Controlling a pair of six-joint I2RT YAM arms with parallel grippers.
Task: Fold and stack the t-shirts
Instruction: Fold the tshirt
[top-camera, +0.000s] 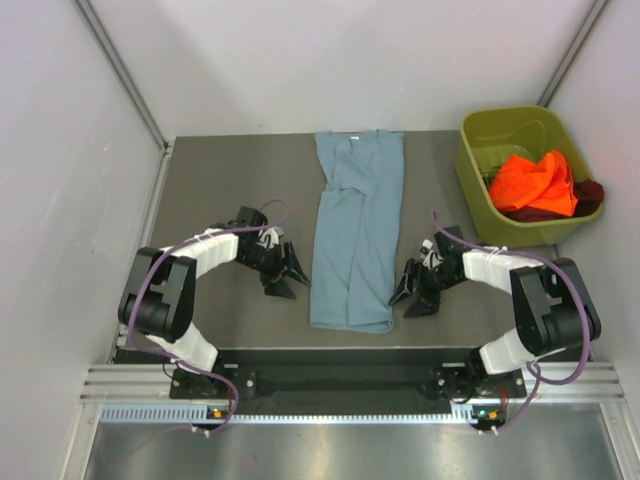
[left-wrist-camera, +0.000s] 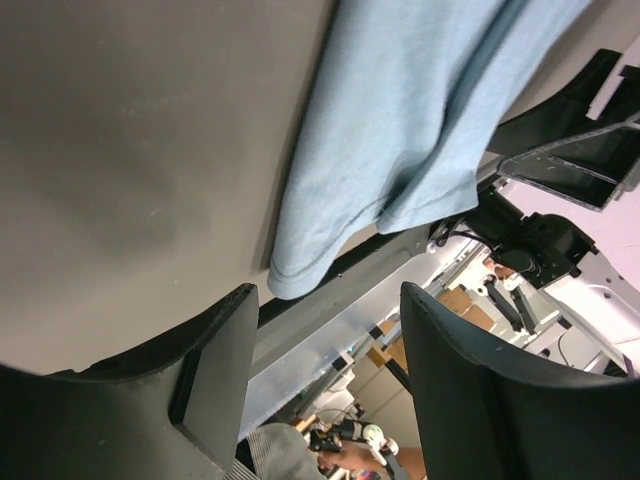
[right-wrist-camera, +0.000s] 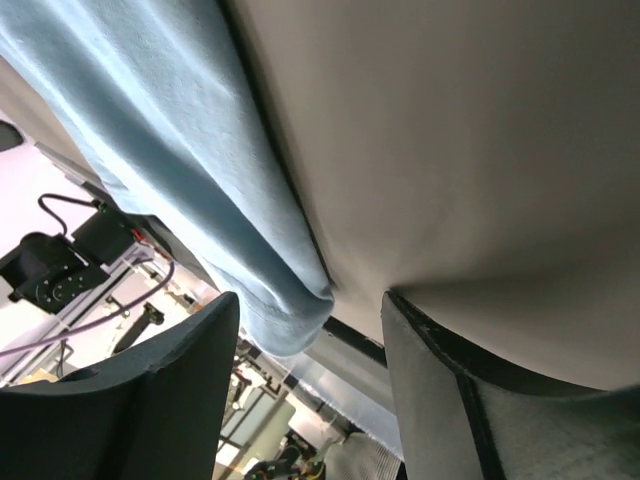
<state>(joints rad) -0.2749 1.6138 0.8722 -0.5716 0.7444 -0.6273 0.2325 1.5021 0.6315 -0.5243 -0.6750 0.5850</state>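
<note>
The blue-grey t-shirt lies on the grey table, folded lengthwise into a long narrow strip running from the back to the near edge. My left gripper is open and empty above the table, just left of the strip's near end. My right gripper is open and empty just right of that end. In the left wrist view the shirt's near corner lies ahead of the open gripper. In the right wrist view the shirt's folded edge lies ahead of the open gripper. The orange t-shirt and the maroon t-shirt lie bunched in the bin.
The olive-green plastic bin stands at the back right corner of the table. White walls close in the left, back and right sides. The table's near edge and a metal rail run just in front of the shirt's near end.
</note>
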